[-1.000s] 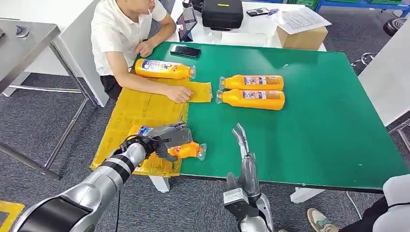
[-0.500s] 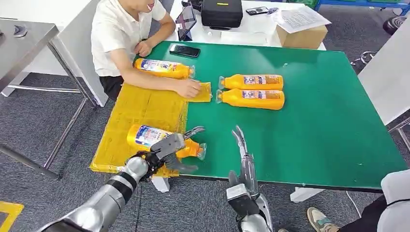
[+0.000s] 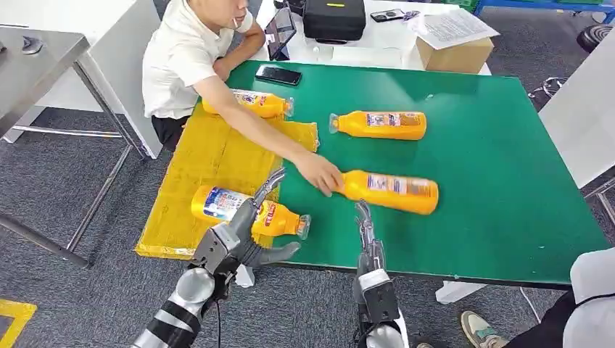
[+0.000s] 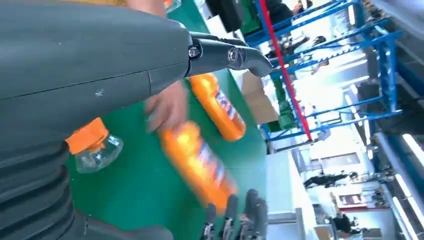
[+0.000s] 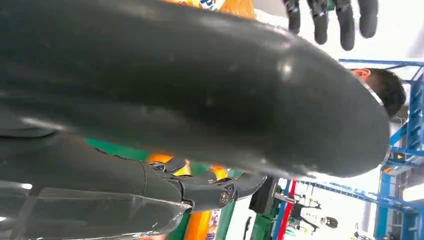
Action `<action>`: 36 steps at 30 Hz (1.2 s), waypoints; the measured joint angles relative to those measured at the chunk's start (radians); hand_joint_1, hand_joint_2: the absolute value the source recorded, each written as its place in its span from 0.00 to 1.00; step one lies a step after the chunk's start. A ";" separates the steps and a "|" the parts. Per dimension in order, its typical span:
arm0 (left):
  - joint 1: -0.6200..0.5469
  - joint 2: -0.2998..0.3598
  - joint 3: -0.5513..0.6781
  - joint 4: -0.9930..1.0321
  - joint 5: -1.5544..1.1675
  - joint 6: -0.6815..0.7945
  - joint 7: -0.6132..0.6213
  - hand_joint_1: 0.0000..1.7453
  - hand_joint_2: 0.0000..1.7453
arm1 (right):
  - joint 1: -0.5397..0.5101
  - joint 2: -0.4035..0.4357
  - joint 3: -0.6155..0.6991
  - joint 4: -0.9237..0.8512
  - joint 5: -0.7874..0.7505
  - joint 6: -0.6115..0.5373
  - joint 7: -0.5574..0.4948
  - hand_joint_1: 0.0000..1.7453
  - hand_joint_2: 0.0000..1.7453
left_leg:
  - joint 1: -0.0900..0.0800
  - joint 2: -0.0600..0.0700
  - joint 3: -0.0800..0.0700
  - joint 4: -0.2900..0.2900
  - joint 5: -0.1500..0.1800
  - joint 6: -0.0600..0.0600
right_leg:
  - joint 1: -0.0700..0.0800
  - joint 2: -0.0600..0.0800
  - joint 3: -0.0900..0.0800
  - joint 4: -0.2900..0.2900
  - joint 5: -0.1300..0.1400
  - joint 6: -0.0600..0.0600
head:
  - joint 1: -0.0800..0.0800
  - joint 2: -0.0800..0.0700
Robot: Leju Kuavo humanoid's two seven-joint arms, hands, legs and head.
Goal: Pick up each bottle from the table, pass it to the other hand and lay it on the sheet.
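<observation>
Head view: four orange bottles. One lies lower left on the yellow sheet (image 3: pixel 210 156), cap over the green table (image 3: pixel 500 181); one at the sheet's top; one upper centre; one under a person's hand (image 3: pixel 319 174). Left hand (image 3: pixel 243 235) released, fingers spread, empty. Right hand (image 3: pixel 370 239) extended, empty. Labels unreadable.

Left wrist view: nearest bottle (image 4: pixel 95 145) capped, contents indiscernible.

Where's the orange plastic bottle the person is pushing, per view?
Head view: orange plastic bottle lying on the green table, centre.
Left wrist view: blurred, lower centre.
Right wrist view: cannot tell it apart.
Shared landmark: the person's hand.
</observation>
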 measured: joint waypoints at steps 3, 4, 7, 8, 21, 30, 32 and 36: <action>0.006 0.000 0.000 -0.019 0.000 0.000 0.000 0.00 1.00 | 0.001 0.002 -0.001 0.000 0.000 0.000 0.000 0.00 1.00 | 0.000 0.000 0.000 0.000 0.000 0.000 | 0.000 0.000 0.000 0.000 0.000 0.000 | 0.000 0.000; 0.008 0.000 0.000 -0.024 0.000 0.000 0.000 0.00 1.00 | 0.001 0.002 -0.002 0.000 0.000 0.000 0.000 0.00 0.00 | 0.000 0.000 0.000 0.000 0.000 0.000 | 0.000 0.000 0.000 0.000 0.000 0.000 | 0.000 0.000; 0.018 0.000 0.000 -0.038 0.030 0.012 -0.016 0.00 1.00 | 0.001 0.004 -0.008 0.002 -0.120 0.135 0.064 0.00 1.00 | 0.000 0.000 0.000 0.000 0.000 0.000 | 0.000 0.000 0.000 0.000 0.000 0.000 | 0.000 0.000; 0.027 0.000 0.001 -0.050 0.046 0.023 -0.027 0.00 1.00 | 0.003 0.005 -0.011 0.003 -0.171 0.190 0.097 0.00 1.00 | 0.000 0.000 0.000 0.000 0.000 0.000 | 0.000 0.000 0.000 0.000 0.000 0.000 | 0.000 0.000; 0.232 -0.043 0.018 -0.215 0.213 0.147 -0.043 0.00 1.00 | 0.045 -0.036 -0.058 -0.048 0.347 -0.292 0.105 0.00 1.00 | -0.001 0.000 -0.002 0.000 0.000 0.000 | -0.001 0.000 -0.002 -0.001 0.000 0.000 | 0.000 0.000; 0.271 -0.058 0.021 -0.226 0.152 0.199 -0.060 0.00 1.00 | 0.052 -0.068 -0.086 -0.059 0.480 -0.324 0.106 0.00 1.00 | -0.001 0.000 -0.001 0.000 0.000 0.000 | 0.000 0.000 -0.002 0.000 0.000 0.000 | 0.000 0.000; 0.272 -0.059 0.021 -0.226 0.149 0.199 -0.060 0.00 1.00 | 0.052 -0.071 -0.086 -0.059 0.480 -0.324 0.107 0.00 1.00 | -0.001 0.000 -0.001 0.000 0.000 0.000 | 0.000 0.000 -0.002 0.000 0.000 0.000 | 0.000 0.000; 0.275 -0.061 0.021 -0.226 0.149 0.199 -0.060 0.00 1.00 | 0.052 -0.075 -0.086 -0.059 0.482 -0.324 0.108 0.00 1.00 | -0.001 0.000 -0.001 0.000 0.000 0.000 | 0.000 0.000 -0.002 0.000 0.000 0.000 | 0.000 0.000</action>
